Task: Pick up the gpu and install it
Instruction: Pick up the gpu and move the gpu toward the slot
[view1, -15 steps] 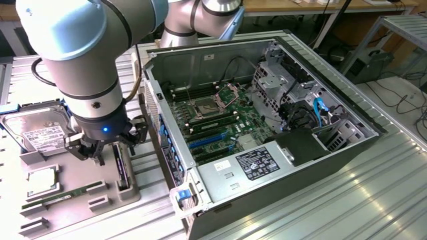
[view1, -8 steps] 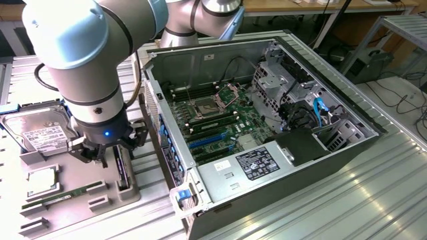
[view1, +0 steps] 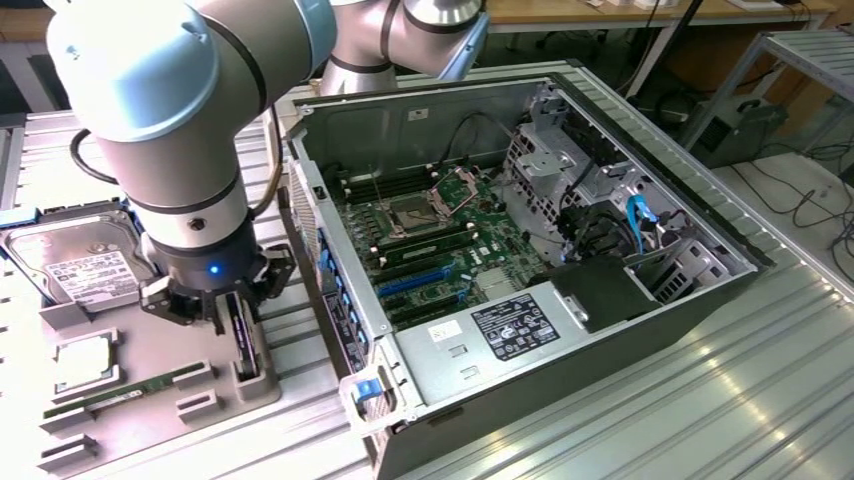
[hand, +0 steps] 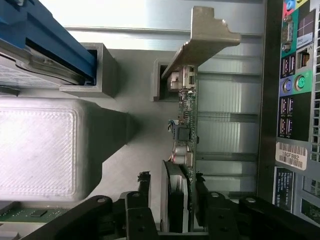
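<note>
Straddling the gpu with fingers apart, one each side, not yet pinching. Propped on edge in the tray slot, at eight o'clock from the computer case, likely for top-down gripping.

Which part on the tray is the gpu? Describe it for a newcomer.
Find the open computer case; the grey parts tray sits beside it on the exterior view's left. The gpu is the thin card standing on edge in the tray slot nearest the case, between the jaws. Unlike the boxy hard drive and narrow memory stick, it has a silver end bracket.
</note>
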